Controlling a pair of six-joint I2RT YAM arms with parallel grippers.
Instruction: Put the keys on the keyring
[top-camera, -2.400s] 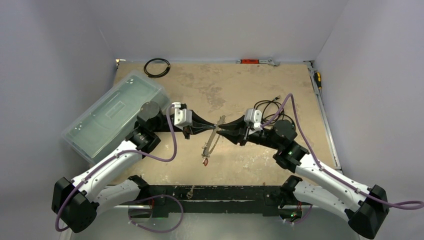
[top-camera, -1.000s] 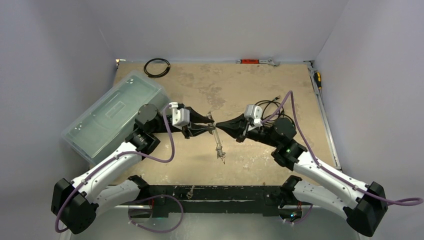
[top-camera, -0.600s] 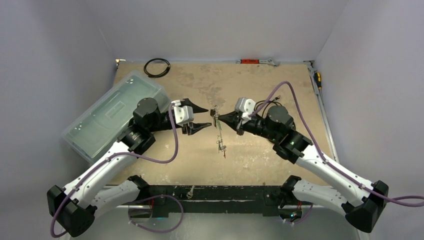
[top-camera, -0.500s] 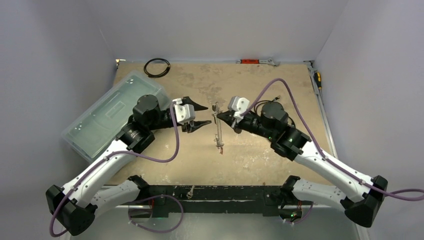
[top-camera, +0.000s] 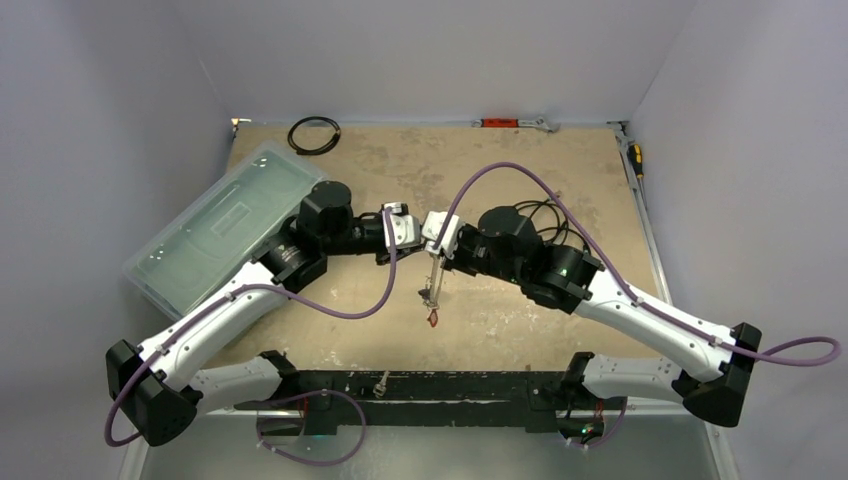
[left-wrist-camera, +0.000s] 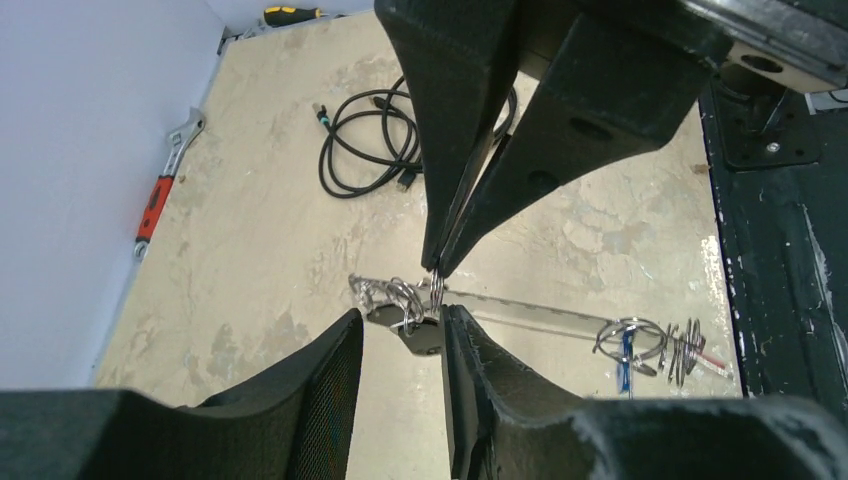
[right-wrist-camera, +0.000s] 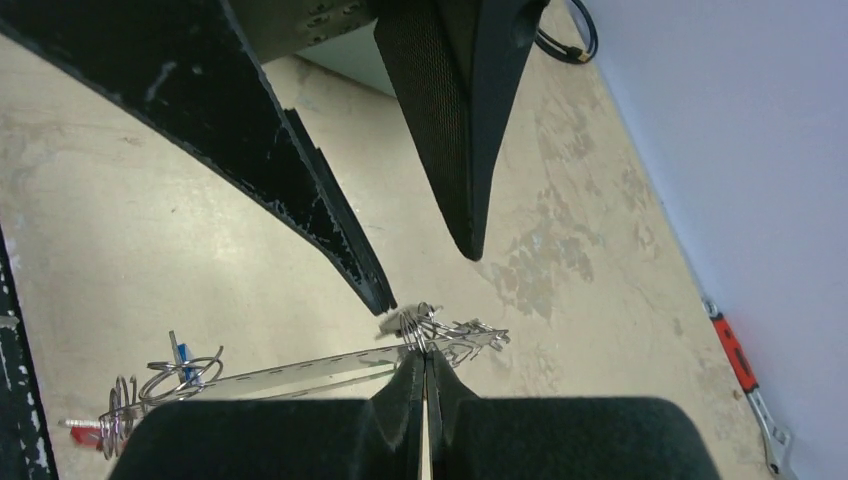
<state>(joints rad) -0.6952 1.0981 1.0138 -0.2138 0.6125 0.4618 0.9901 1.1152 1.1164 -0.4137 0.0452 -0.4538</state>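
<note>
keyring (top-camera: 432, 280): hung edge-on from right gripper (right-wrist-camera: 424, 362) over middle of table (top-camera: 400, 170).
right jaws: clamped shut on keyring's top rim.
left gripper (left-wrist-camera: 398, 322): tips met right gripper at keyring top; jaws narrowly apart, small rings between them, no clear grip.
keys (left-wrist-camera: 640, 345): bunched at keyring's low end, red tag (top-camera: 432, 319) lowest.
cable (left-wrist-camera: 340, 185): lay loose behind right arm.
bin (top-camera: 230, 225): sat left of left arm.

Plastic bin (top-camera: 230, 235), cable coil (top-camera: 292, 135), wrench (top-camera: 515, 124), screwdriver (top-camera: 635, 158)
</note>
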